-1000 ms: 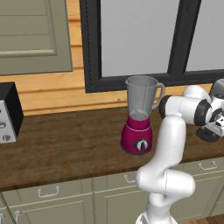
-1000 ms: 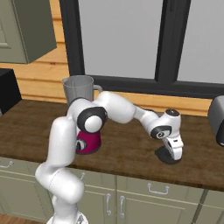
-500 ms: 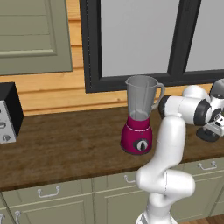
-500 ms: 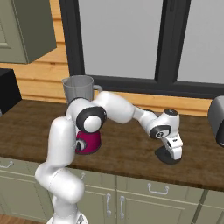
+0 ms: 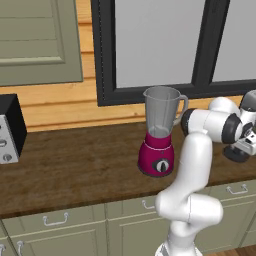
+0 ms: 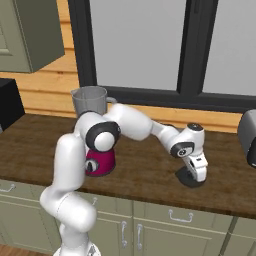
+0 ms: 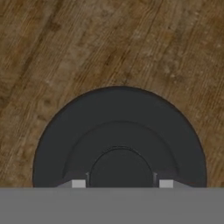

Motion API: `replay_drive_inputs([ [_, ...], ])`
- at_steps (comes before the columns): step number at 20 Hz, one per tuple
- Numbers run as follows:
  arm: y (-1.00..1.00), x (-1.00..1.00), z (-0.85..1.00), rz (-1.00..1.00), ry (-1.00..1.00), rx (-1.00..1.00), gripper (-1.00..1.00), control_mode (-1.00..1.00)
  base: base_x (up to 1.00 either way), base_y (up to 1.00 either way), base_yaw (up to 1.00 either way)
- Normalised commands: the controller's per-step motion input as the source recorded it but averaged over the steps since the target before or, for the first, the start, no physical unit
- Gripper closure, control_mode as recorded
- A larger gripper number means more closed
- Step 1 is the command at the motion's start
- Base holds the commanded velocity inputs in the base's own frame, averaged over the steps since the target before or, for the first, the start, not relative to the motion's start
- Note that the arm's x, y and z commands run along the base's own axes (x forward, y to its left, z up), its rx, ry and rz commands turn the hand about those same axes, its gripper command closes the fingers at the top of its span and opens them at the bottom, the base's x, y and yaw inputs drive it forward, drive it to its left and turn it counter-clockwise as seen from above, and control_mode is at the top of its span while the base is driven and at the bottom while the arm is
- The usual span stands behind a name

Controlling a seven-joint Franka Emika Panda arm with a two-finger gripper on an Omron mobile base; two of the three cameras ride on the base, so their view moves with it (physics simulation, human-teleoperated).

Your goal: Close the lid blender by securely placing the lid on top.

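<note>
**Gripper open around lid knob, lid flat on counter right of blender**

Gripper (image 6: pixel 196 175) points straight down at the lid (image 6: pixel 188 179), which lies flat on the wood counter (image 6: pixel 145 170). Hand view: lid (image 7: pixel 119 135) sits directly under the hand, centred, with its raised middle knob between the two fingertips (image 7: pixel 78 183). The tips stand clear of the knob on both sides, so the jaws are open around the lid's knob. Lid is in contact with the counter, not lifted.

Left base view: gripper (image 5: pixel 243 148) is at the far right edge, lid (image 5: pixel 237 154) a dark disc just below it on the counter (image 5: pixel 75 165).

Lid vs blender: lid is well apart from the blender (image 6: pixel 95 132), to its right along the counter and nearer the front edge. Blender (image 5: pixel 161 131) stands upright, magenta base with black dial facing front, clear grey jar on top, handle on its right side in the left base view. Jar mouth is open, nothing on it.

Counts:
- 1 blender
- 1 lid
- 1 gripper
- 1 black-and-silver appliance (image 5: pixel 10 129) at the counter's left end
- 1 grey appliance (image 6: pixel 248 137) at the right edge, cut off by the frame
- 1 window (image 5: pixel 160 42) with dark frame behind the blender
- 1 upper cabinet (image 5: pixel 37 40) at the left
</note>
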Motion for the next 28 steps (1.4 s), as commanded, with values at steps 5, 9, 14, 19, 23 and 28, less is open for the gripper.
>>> replay_drive_inputs([
  [5,0.16,-0.08,0.36,0.0,-0.1,0.0,1.0,-1.0,0.0,0.0,0.0],
  [9,0.02,-0.33,0.92,0.0,-0.26,0.0,1.0,-1.0,0.0,0.0,0.0],
  [14,0.19,-0.54,1.0,0.0,-0.26,0.0,1.0,-1.0,0.0,0.0,0.0],
  [19,0.51,-0.57,0.97,0.0,-0.18,0.0,1.0,-1.0,0.0,0.0,0.0],
  [23,0.54,-0.5,1.0,0.0,-0.13,0.0,1.0,-1.0,0.0,0.0,0.0],
  [28,0.43,-0.46,1.0,0.0,-0.13,0.0,1.0,-1.0,0.0,0.0,0.0],
])
